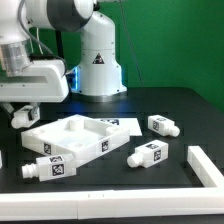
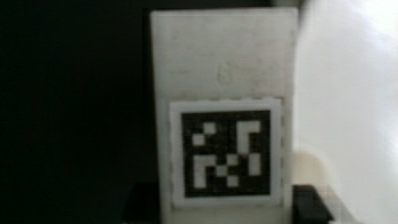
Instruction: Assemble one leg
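Observation:
In the wrist view a leg (image 2: pixel 221 100), a white block with a black-and-white tag, fills the space between my gripper's (image 2: pixel 228 205) dark fingertips (image 2: pixel 317 203), which stand against its two sides. Black table lies on one side of it and white panel on the other. In the exterior view my gripper (image 1: pixel 20 116) hangs just above the table at the left corner of the large white panel (image 1: pixel 75 136); the held leg's white end shows there below the hand. Three more legs lie loose: one (image 1: pixel 160 124), one (image 1: pixel 148 154) and one (image 1: pixel 48 168).
A small white tagged piece (image 1: pixel 122 122) sits at the panel's far edge. White strips run along the front (image 1: pixel 110 205) and the exterior view's right (image 1: pixel 205 165). The robot base (image 1: pixel 98 60) stands behind.

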### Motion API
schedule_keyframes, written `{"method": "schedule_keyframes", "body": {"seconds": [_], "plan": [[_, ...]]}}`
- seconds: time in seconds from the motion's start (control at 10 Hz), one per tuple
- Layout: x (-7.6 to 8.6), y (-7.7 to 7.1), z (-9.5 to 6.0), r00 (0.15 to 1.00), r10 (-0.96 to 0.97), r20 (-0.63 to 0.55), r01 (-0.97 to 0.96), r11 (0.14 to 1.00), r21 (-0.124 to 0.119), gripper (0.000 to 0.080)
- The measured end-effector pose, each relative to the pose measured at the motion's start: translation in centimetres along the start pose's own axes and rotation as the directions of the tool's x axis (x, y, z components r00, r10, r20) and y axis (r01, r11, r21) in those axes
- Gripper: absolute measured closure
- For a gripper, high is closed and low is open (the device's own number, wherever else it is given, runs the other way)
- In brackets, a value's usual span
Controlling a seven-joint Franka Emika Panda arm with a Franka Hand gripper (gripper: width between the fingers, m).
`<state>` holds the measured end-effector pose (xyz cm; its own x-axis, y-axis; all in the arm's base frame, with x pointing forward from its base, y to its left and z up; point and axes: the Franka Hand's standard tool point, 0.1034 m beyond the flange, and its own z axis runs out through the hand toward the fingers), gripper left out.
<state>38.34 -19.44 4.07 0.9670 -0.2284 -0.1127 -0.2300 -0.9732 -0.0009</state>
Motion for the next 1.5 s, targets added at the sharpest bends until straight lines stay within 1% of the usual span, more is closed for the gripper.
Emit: {"method": "schedule_keyframes", "body": {"seconds": [0.1,0.2,0.3,0.5,0.7,0.8,0.9,1.0,1.1,1.2,1.3,1.4,1.5], "plan": [[-0.2,0.9,0.8,1.000,-0.012,-0.004,0.012,1.000,-0.016,0.0514],[-0.3,1.4,1.5,1.000,-0.015,-0.007,0.015,1.000,-0.026,0.0514],[-0.5,1.5,2.0,1.000,-0.020,0.002,0.020,0.999,-0.028,0.0514],[-0.3,2.1,2.2,0.999,-0.037,0.005,0.037,0.999,-0.029,0.0514],[-0.3,2.1,2.3,0.999,-0.054,0.005,0.055,0.998,-0.030,0.0514],[-0.4,2.1,2.3,0.998,-0.055,0.006,0.055,0.998,-0.030,0.0478],[-0.4,2.1,2.3,0.998,-0.055,0.006,0.055,0.998,-0.031,0.0478],[-0.4,2.1,2.3,0.998,-0.055,0.007,0.055,0.998,-0.031,0.0268],[-0.3,2.1,2.2,0.998,-0.055,0.011,0.056,0.998,-0.027,0.0268],[0.6,1.5,0.3,0.998,-0.054,0.034,0.053,0.999,0.009,0.0171],[1.9,0.6,-2.0,0.998,-0.057,0.003,0.057,0.998,0.020,0.0155],[2.4,-1.2,-3.7,0.999,-0.027,0.017,0.026,0.999,0.040,0.0155],[3.5,-3.7,-5.2,1.000,-0.011,0.013,0.010,0.999,0.048,0.0151]]}}
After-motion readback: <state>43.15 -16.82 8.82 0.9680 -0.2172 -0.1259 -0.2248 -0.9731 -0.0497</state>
